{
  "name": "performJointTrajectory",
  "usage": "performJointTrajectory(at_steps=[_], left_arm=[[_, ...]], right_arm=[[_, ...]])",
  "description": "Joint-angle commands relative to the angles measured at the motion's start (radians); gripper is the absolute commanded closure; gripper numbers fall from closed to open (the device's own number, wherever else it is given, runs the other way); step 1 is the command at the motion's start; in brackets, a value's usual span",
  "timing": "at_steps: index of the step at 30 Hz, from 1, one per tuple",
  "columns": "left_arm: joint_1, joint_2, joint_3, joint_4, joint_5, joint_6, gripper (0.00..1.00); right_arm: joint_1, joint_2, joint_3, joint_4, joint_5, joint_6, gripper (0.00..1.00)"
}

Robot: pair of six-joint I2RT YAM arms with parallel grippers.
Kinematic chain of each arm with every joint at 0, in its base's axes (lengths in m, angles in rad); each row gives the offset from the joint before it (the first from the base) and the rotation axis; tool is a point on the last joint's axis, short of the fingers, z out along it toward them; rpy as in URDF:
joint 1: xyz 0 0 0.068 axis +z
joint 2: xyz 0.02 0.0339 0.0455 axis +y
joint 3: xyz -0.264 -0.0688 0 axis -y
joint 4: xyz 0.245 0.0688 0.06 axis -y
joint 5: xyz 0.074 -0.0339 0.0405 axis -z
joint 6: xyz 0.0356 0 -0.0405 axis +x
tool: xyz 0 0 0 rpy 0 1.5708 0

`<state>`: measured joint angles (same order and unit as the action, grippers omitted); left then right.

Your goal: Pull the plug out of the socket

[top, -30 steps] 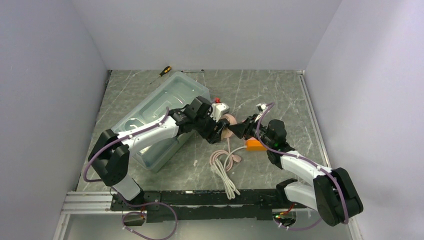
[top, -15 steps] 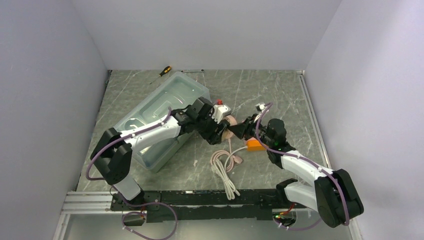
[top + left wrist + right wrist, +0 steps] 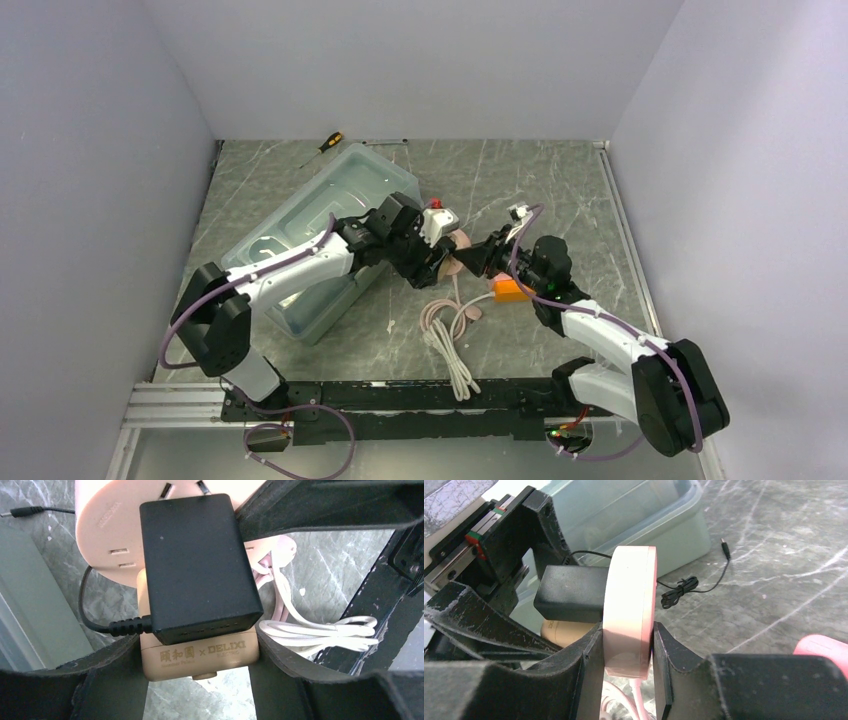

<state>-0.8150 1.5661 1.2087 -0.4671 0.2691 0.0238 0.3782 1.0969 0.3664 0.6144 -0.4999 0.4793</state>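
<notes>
A round pink socket (image 3: 460,252) is held off the table between both arms. My right gripper (image 3: 626,630) is shut on its rim (image 3: 630,615), one finger on each flat face. A tan plug marked DELIXI (image 3: 200,657) sits against the socket's face, under a black adapter (image 3: 197,565) plugged in beside it. My left gripper (image 3: 197,652) is shut on the tan plug's sides. In the top view the left gripper (image 3: 430,262) and right gripper (image 3: 474,260) face each other across the socket. The plug's pins are hidden.
A clear plastic bin (image 3: 310,235) lies under the left arm. A coiled pink and white cable (image 3: 450,335) lies near the front. An orange block (image 3: 510,289) sits by the right arm. A screwdriver (image 3: 328,142) lies far left. The adapter's thin black lead (image 3: 694,582) trails on the table.
Both grippers and the socket between them have barely moved. Both grips are unchanged, and the plug still sits against the socket.
</notes>
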Motion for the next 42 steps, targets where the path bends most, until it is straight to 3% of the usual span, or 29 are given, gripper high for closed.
performJointTrajectory(at_steps=[1, 5, 10, 20, 24, 29, 35, 42], left_arm=[[0.001, 0.007, 0.054, 0.046, 0.058, -0.106, 1.00], [0.000, 0.022, 0.052, 0.086, 0.097, -0.180, 1.00], [0.000, 0.019, 0.051, 0.079, 0.098, -0.164, 1.00], [0.013, -0.069, 0.052, -0.036, 0.162, 0.111, 1.00], [0.029, -0.094, 0.051, -0.045, 0.144, 0.120, 1.00], [0.031, -0.088, 0.053, -0.030, 0.072, 0.075, 1.00], [0.030, -0.088, 0.020, 0.064, 0.033, -0.055, 1.00], [0.030, -0.047, 0.023, 0.080, 0.083, -0.097, 1.00]], right_arm=[[0.029, -0.044, 0.062, -0.061, 0.255, -0.064, 1.00], [0.072, -0.041, 0.090, -0.170, 0.457, -0.077, 1.00], [0.076, -0.049, 0.086, -0.177, 0.487, -0.076, 1.00], [0.074, -0.053, 0.061, 0.028, -0.004, -0.118, 1.00], [0.074, -0.025, 0.058, 0.072, -0.042, -0.095, 1.00], [0.074, -0.043, 0.048, 0.034, 0.093, -0.095, 1.00], [0.077, -0.085, 0.072, -0.161, 0.472, -0.085, 1.00], [0.078, -0.077, 0.086, -0.214, 0.585, -0.076, 1.00]])
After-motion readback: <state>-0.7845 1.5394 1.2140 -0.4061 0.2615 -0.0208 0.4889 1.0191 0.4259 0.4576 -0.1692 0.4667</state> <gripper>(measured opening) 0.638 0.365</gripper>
